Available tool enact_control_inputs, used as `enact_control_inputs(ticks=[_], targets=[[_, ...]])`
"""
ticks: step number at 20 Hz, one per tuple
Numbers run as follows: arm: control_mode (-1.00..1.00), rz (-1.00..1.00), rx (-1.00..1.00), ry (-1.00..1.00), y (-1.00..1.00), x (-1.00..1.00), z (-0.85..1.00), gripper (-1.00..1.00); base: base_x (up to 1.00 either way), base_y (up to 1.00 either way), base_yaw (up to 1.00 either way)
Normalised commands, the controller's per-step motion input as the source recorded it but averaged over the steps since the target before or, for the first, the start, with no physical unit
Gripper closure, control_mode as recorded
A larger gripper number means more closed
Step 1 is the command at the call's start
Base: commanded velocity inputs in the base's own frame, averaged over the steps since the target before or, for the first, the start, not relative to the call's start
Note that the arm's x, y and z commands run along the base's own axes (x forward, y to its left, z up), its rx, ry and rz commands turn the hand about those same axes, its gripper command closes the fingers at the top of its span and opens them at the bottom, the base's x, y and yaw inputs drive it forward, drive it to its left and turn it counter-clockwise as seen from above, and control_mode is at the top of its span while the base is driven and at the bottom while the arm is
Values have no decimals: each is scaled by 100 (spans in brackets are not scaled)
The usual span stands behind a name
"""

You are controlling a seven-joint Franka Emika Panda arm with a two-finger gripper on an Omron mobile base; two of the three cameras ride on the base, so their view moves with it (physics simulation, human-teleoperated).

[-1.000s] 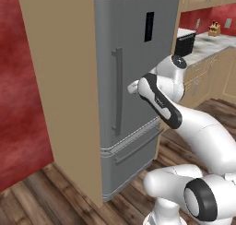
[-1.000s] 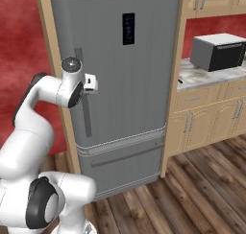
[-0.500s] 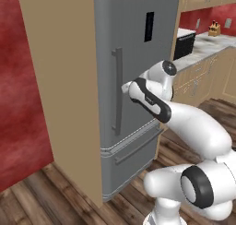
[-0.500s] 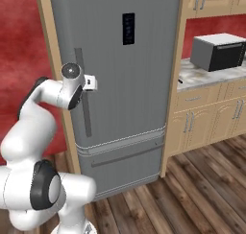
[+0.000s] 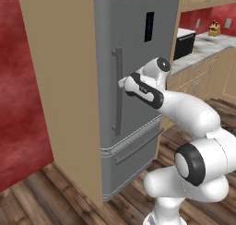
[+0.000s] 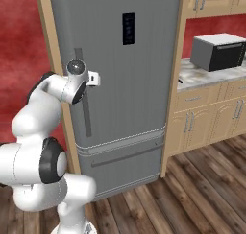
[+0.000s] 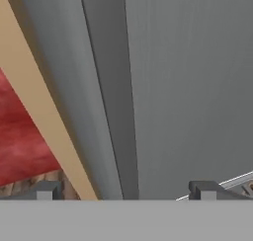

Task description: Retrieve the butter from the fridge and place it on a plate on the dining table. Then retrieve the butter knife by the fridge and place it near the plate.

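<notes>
The fridge (image 5: 138, 58) (image 6: 125, 84) (image 7: 197, 87) is a tall matte grey appliance, and its door is closed. Its slim vertical bar handle (image 5: 117, 90) (image 6: 85, 113) (image 7: 111, 87) runs down the door's left side. My gripper (image 5: 122, 84) (image 6: 94, 78) (image 7: 126, 191) is open at mid-handle height. In the hand view the handle passes between the two fingertips (image 7: 47, 190) without touching either. The butter, the plate and the dining table are out of view. A tiny dark sliver (image 6: 179, 81) lies on the counter beside the fridge; I cannot tell if it is the butter knife.
A tan panel (image 5: 60, 81) flanks the fridge's left side, with a red wall (image 5: 18, 104) beyond. To the right, a microwave (image 6: 218, 51) stands on a marble counter (image 6: 206, 77) over wood cabinets. The fridge's bottom drawer (image 6: 125, 158) is closed above the wooden floor.
The hand has moved forward toward the door and its handle, and the elbow has swung closer to the fridge. The jaws have stayed open.
</notes>
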Motion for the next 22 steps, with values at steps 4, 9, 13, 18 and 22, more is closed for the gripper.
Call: enact_control_inputs(ticks=[4, 9, 13, 18, 22], targets=[[-100, 0, 1, 0, 13, 32, -13, -100, 0, 0, 0], [-100, 0, 1, 0, 23, 14, -14, -100, 0, 0, 0], [-100, 0, 2, 0, 2, 31, -8, -100, 0, 0, 0], [-100, 0, 0, 0, 0, 45, -9, -100, 0, 0, 0], [-100, 0, 2, 0, 0, 33, -2, -100, 0, 0, 0]])
